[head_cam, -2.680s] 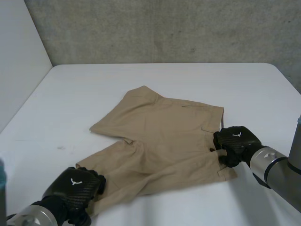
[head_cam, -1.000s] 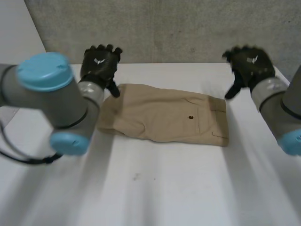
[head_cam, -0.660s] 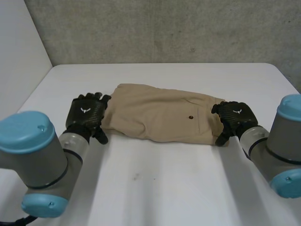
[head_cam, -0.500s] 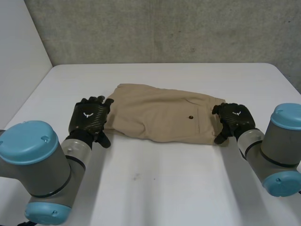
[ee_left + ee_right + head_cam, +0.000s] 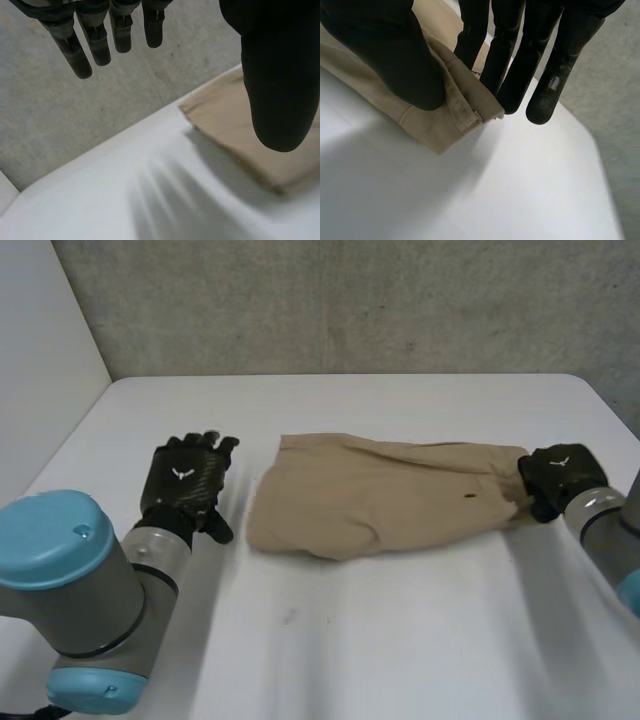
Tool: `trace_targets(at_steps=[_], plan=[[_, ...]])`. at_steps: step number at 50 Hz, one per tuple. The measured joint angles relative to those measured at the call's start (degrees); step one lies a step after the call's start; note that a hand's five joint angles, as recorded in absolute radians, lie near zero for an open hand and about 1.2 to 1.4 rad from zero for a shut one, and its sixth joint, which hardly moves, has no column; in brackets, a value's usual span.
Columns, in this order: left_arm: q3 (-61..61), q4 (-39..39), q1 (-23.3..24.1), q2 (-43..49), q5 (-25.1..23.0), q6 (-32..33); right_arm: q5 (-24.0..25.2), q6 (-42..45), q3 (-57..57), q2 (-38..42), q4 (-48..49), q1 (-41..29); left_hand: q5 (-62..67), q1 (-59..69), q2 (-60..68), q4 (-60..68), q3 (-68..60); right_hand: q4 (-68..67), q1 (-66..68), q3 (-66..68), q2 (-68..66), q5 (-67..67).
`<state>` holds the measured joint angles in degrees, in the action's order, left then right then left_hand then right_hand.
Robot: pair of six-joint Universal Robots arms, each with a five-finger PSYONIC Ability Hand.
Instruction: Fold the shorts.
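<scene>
One end of the shorts (image 5: 380, 500) is pinched, apparently, in the right hand (image 5: 560, 471); the left hand (image 5: 181, 482) hangs spread nearby.

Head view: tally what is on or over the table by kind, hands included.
shorts: 1
hands: 2, the left hand open beside the shorts, the right hand pinching their end
Total: 3
</scene>
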<state>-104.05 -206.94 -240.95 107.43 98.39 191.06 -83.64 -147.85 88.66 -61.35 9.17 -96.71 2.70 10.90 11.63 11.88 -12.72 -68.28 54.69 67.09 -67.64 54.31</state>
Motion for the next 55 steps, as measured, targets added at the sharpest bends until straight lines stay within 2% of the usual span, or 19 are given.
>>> trace_targets(at_steps=[6,11,13,18,19,20,25,27,30,32,33,35,38,39,41,42,45,50,55], plan=[[1.51,0.31,-0.60,-3.59,-0.22,0.09,-0.14,12.91,-7.12,-0.49,-3.26,-2.96,0.00,0.00,0.00,0.00,0.00,-0.01,0.80,0.18,0.00,0.33],[3.39,0.51,-0.67,-4.84,-0.29,0.16,0.27,14.97,-11.90,0.01,-3.59,-7.74,0.00,0.00,0.00,0.00,0.00,-0.01,1.08,0.39,0.00,0.33],[6.02,0.70,-0.64,-5.55,-0.28,0.19,2.13,15.35,-16.63,1.64,-3.43,-14.05,0.00,0.00,0.00,0.00,0.00,-0.01,1.08,0.82,0.00,0.33],[9.53,0.89,-0.44,-5.65,-0.19,0.20,5.01,15.00,-19.39,3.56,-3.18,-18.95,0.00,0.00,0.00,0.00,0.00,-0.01,1.08,1.32,0.00,0.33],[10.10,0.90,-0.40,-5.62,-0.17,0.20,9.14,14.13,-21.60,6.06,-2.94,-23.86,0.00,0.00,0.00,0.00,0.00,-0.01,1.08,1.32,0.00,0.34],[10.58,0.93,-0.37,-5.60,-0.16,0.20,10.16,13.74,-21.96,6.68,-2.88,-24.84,0.00,0.00,0.00,0.00,0.00,-0.02,1.08,1.39,0.00,0.34],[14.61,1.29,-0.23,-5.00,-0.06,0.20,17.61,7.27,-23.24,11.91,-2.73,-29.98,0.00,0.00,0.00,0.00,0.00,-0.14,1.08,1.46,0.00,0.34],[15.79,1.45,-0.19,-4.71,-0.05,0.20,18.86,4.31,-23.39,13.12,-2.69,-30.56,0.00,0.00,0.00,0.00,0.00,1.20,0.38,0.16,1.13,-0.25],[18.03,1.82,-0.10,-3.84,-0.04,0.20,19.76,-1.93,-23.93,14.43,-2.58,-30.86,0.00,0.00,0.00,0.00,0.00,20.85,-17.72,-19.97,22.43,-17.62],[20.21,2.36,-0.03,-2.73,-0.04,0.20,19.28,-7.59,-24.43,14.17,-2.56,-30.59,0.00,0.00,0.00,0.00,0.00,41.70,-35.24,-40.89,43.68,-37.92],[20.72,2.52,-0.01,-2.43,-0.05,0.20,18.97,-9.48,-24.57,13.81,-2.55,-30.43,0.00,0.00,0.00,0.00,0.00,48.93,-39.86,-48.01,49.37,-44.60],[22.58,3.17,0.12,-1.25,-0.06,0.19,18.09,-13.91,-24.79,12.58,-2.55,-29.83,0.00,0.00,0.00,0.00,0.00,53.49,-42.34,-53.09,53.72,-48.99],[23.57,3.54,0.21,-0.55,-0.06,0.18,17.86,-14.89,-24.83,12.23,-2.55,-29.65,0.00,0.00,0.00,0.00,0.00,54.47,-42.77,-54.25,54.53,-49.97],[26.01,4.57,0.59,1.31,-0.06,0.14,16.56,-21.44,-24.78,9.22,-2.53,-27.70,0.00,0.00,0.00,0.00,0.00,54.56,-42.77,-54.87,54.63,-50.13],[27.03,5.05,0.84,2.16,-0.06,0.14,16.31,-23.00,-24.74,8.46,-2.52,-27.13,0.00,0.00,0.00,0.00,0.00,54.56,-42.77,-54.87,54.63,-50.13],[29.59,6.25,1.51,4.35,-0.05,0.09,15.47,-29.13,-24.58,5.49,-2.48,-24.65,0.00,0.00,0.00,0.00,0.00,54.56,-42.77,-54.87,54.63,-50.14],[32.79,7.90,2.55,7.50,-0.09,-0.23,14.69,-34.17,-24.80,3.59,-2.46,-22.55,0.00,0.00,0.00,0.00,0.00,54.56,-42.77,-54.87,54.63,-50.14],[37.90,10.93,4.75,13.22,-0.37,-1.40,12.07,-38.80,-25.88,3.11,-3.04,-19.39,0.00,0.00,0.00,0.00,0.00,54.56,-42.77,-54.87,54.63,-50.13],[43.03,14.92,6.73,19.38,-1.16,-2.30,10.09,-39.23,-27.76,5.68,-5.31,-17.52,0.00,0.00,0.00,0.00,0.00,54.56,-42.77,-54.87,54.63,-50.13]])
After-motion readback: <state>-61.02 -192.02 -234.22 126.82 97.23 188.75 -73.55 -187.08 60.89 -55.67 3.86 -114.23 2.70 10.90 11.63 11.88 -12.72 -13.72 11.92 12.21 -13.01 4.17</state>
